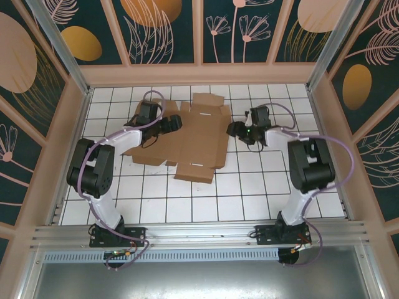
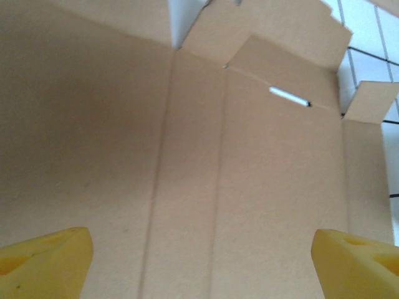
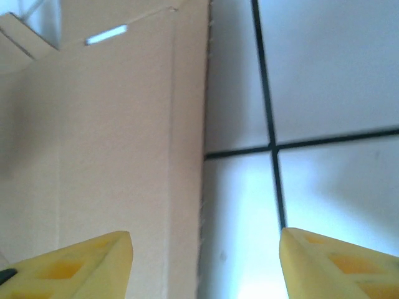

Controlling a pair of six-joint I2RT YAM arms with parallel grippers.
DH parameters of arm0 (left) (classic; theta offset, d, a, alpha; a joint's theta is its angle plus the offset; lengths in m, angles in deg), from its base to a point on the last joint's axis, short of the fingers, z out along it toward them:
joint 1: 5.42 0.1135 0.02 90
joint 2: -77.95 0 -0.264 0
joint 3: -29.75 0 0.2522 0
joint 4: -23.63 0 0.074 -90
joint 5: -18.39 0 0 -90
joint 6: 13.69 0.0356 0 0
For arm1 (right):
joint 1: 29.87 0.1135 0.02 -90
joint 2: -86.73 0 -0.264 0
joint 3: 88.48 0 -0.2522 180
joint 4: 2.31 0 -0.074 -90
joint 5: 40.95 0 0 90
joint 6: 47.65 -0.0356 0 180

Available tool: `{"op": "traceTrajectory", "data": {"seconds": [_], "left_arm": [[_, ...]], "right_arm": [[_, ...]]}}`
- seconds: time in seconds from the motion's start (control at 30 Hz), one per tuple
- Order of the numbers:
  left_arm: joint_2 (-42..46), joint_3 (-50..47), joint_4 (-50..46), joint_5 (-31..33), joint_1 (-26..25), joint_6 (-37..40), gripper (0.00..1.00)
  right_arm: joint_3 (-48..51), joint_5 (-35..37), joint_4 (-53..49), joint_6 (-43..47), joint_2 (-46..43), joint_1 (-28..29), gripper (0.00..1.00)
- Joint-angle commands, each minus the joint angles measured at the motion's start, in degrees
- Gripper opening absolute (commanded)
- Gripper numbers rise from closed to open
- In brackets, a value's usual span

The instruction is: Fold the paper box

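Well, the brown corrugated cardboard paper box, creased and slotted, lies flat on the white tiled bench. The left gripper and right gripper stand spread apart.

So the floor is showing white square tiles with dark grout running through in a grid, and light is bouncing off it pretty evenly. Walls are boxing it in on three sides: the far wall, left wall and right wall are all wearing dark teal panels with gold and peach circles plus thin line-drawn leaves and flowers. A peach frame is splitting the panels up. Silver posts are standing in the far corners, a metal rail is running along the near edge, and a grey sheet is sitting nearer still.
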Motion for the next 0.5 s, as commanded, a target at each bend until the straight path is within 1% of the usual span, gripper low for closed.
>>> {"op": "traceTrajectory", "data": {"seconds": [0.0, 0.1, 0.17, 0.3, 0.37, 0.47], "left_arm": [[-2.19, -2.75, 2.18, -5.10, 3.10, -0.53, 0.83], [-3.49, -3.54, 2.55, -6.89, 3.43, -1.22, 0.79], [-4.06, -4.21, 2.44, -7.99, 3.42, -1.79, 0.74], [-3.19, -7.19, 1.40, -6.88, 3.52, -3.16, 0.72], [-2.91, -9.14, 1.62, -6.76, 3.49, -4.24, 0.72], [-2.85, -11.59, 3.29, -8.41, 3.39, -6.99, 0.73]], "right_arm": [[5.68, 7.73, 10.09, -8.38, -5.24, 3.15, 0.64], [10.20, 11.35, 13.61, -13.25, -7.23, 5.11, 0.63], [13.04, 11.39, 18.04, -15.88, -7.93, 6.06, 0.61], [20.72, 14.78, 28.30, -20.33, -11.36, 6.46, 0.57], [21.84, 15.30, 29.05, -19.75, -11.81, 6.27, 0.56], [22.04, 14.23, 30.14, -19.04, -10.31, 6.36, 0.56]]}}
